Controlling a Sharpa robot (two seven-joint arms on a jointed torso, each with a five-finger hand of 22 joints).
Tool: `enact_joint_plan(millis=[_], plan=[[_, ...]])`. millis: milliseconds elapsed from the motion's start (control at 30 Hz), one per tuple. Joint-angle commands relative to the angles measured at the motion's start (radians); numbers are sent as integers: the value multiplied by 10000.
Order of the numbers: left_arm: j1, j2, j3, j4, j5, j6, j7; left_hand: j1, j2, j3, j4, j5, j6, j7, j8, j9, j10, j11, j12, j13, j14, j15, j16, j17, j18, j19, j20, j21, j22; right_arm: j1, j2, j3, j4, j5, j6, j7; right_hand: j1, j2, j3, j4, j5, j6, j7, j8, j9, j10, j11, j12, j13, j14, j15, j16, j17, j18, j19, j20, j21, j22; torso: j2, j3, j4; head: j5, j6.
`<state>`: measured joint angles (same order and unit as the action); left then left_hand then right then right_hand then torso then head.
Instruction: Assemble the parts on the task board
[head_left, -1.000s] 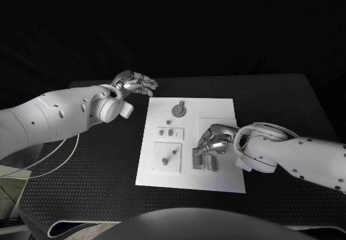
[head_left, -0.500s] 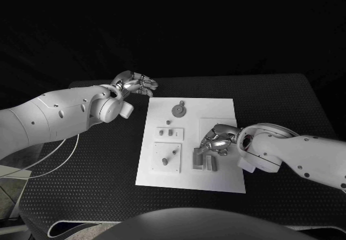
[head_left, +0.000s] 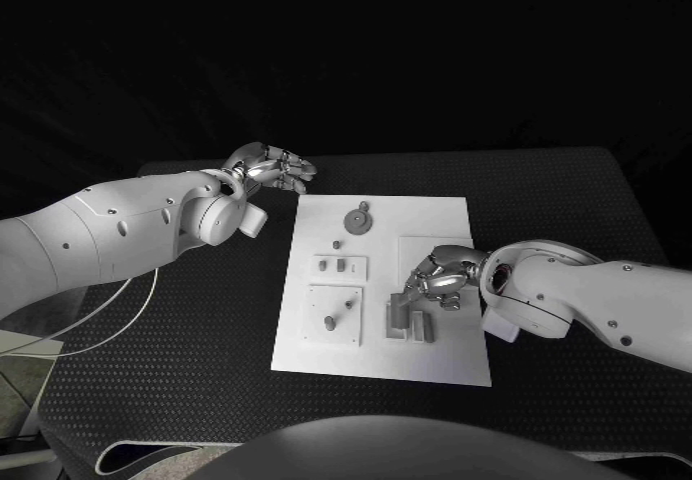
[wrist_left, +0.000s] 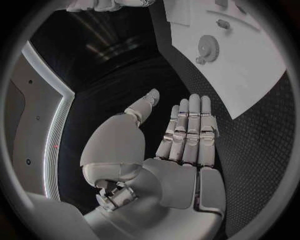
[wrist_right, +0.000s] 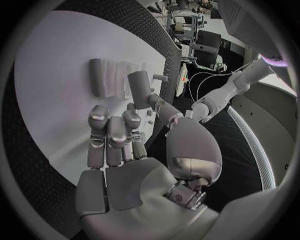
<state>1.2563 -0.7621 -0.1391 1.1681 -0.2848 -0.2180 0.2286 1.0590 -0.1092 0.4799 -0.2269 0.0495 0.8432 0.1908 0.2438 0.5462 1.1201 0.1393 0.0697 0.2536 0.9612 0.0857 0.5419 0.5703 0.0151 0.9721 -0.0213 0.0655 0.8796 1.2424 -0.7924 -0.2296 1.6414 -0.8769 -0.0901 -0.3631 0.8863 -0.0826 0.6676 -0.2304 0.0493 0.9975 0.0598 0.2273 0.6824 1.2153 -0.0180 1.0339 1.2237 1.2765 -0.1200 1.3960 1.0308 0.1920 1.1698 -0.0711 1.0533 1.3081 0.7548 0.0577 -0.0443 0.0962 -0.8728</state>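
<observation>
Shifting slightly rightward, right hand (head_left: 440, 279) stays above task board (head_left: 433, 215).

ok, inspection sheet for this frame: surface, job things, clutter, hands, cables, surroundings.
Surface: black table, textured top.
Job's things: white task board at mid-table; gear near its far end; small parts in two raised panels on its left side; grey block fixture toward its near right.
Clutter: nothing seen.
Hands: left hand off the board beyond its far-left corner, fingers straight, holding nothing; right hand over the board by the block fixture, fingers curled, grasp unclear.
Cables: white cables looping at the table's left edge.
Surroundings: dark.
</observation>
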Motion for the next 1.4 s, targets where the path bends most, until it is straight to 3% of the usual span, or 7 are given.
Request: enact_joint_plan(millis=[33,267,567,1400], plan=[[12,6,1,25,-21,169,30,-92,-20,5,57,27,-84,11,29,-10,-18,28,-21,-18,83,-20,-39,15,68,-18,61,46,-12,31,-31,4,59,199,410,-264,-7,117,-11,80,42,390,312,60,74,52,-18,37,-19,71,-36,68,13,698,9,91,35,137,2,1,-2,6,2],[12,-3,0,38,-21,177,21,-92,-21,7,64,27,-83,10,31,-10,-20,28,-20,-20,83,-19,-44,20,67,-20,62,45,-13,77,-75,3,-29,582,843,-919,-132,-5,-24,199,43,392,311,45,53,56,-19,33,-48,66,-38,69,0,698,12,98,31,130,6,-13,2,-15,2],[13,-5,0,49,-16,182,18,-113,-33,-2,86,26,-84,12,34,-11,-23,31,-18,-24,82,-16,-57,32,64,-24,66,44,-17,87,-38,-2,-218,977,950,-1315,-246,-171,-37,303,42,396,313,31,33,46,-15,29,-73,45,-34,67,-16,698,-1,107,24,129,5,-10,-5,8,2],[13,11,-1,16,-10,192,8,-132,-62,-6,125,27,-109,19,29,-19,-45,38,-21,-38,86,-17,-84,65,67,-29,63,45,-26,87,122,-10,-180,1211,1499,-1395,-447,-406,-41,510,42,388,322,2,-4,4,-6,26,-106,-37,-25,46,-97,697,-35,117,10,128,3,-2,2,34,2]])
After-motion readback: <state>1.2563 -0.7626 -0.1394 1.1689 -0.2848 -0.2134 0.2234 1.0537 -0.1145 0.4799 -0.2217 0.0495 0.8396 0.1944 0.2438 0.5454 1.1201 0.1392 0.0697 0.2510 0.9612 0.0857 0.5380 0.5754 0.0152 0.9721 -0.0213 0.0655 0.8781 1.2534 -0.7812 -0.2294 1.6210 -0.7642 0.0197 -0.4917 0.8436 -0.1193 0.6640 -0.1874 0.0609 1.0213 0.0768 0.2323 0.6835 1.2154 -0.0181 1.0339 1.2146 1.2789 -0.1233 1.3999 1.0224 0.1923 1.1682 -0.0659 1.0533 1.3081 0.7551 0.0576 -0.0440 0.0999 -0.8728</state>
